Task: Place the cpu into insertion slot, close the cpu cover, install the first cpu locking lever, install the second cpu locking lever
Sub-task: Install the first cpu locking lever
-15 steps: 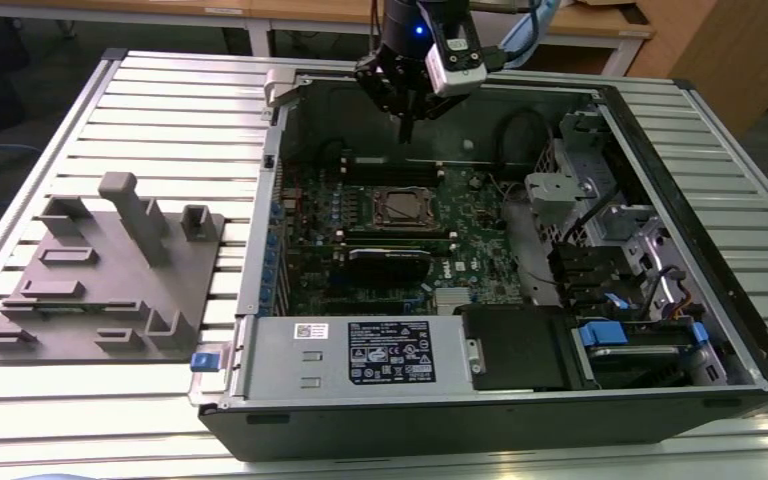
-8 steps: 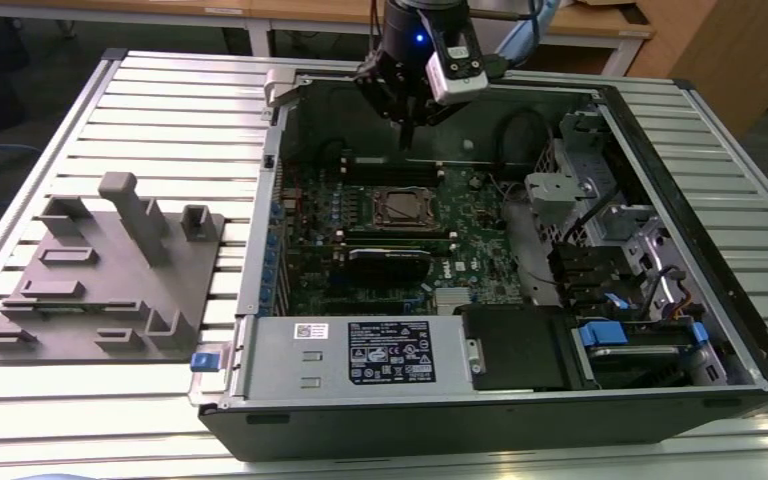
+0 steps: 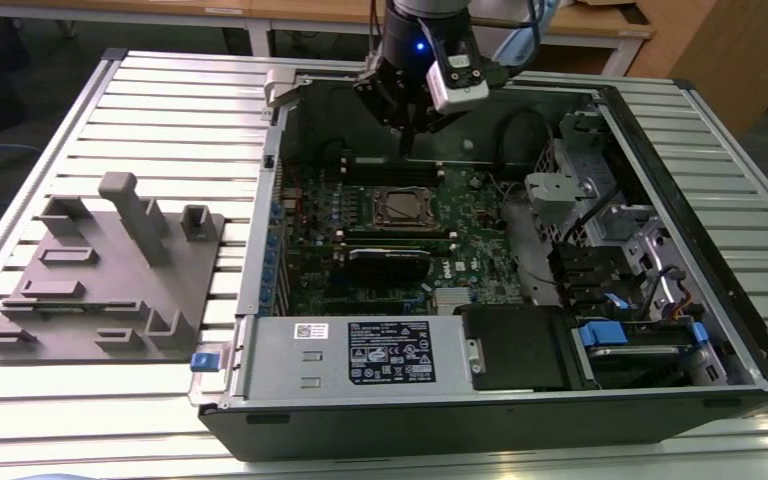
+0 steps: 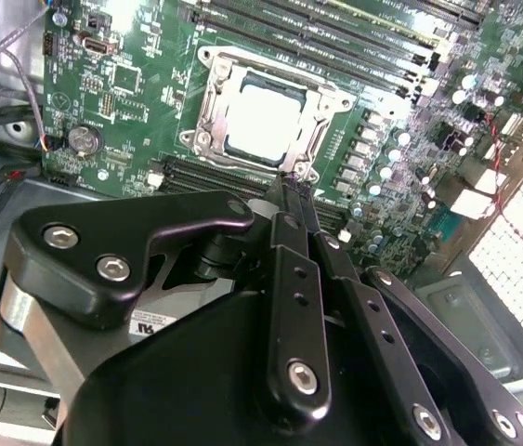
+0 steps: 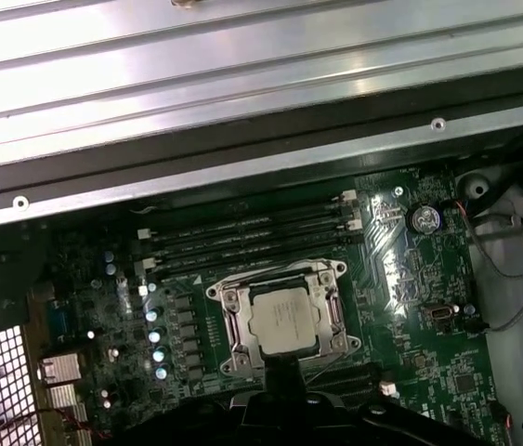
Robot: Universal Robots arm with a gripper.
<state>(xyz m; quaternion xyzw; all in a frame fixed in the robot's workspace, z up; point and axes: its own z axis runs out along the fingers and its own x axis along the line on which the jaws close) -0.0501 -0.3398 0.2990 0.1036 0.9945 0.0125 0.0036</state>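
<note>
**The chip sits in its slot**

The computer case [image 3: 491, 400] lies open on the slatted counter [image 3: 157, 90]. Inside it is a green board [image 4: 131, 84]. The chip [image 5: 282, 321], small, square and silver, rests flat in the slot [image 5: 233, 321] on that board. The thin metal cover [image 4: 213, 100] lies down around the chip like a frame, and the chip shows through its window. The gripper [image 4: 291, 190] hangs above the board, near the edge of the slot, holding nothing. Its black fingers [image 4: 289, 279] are pressed together. In the exterior view, a grey tray [image 3: 104, 280] sits on the counter beside the case, on that view's left.
</note>
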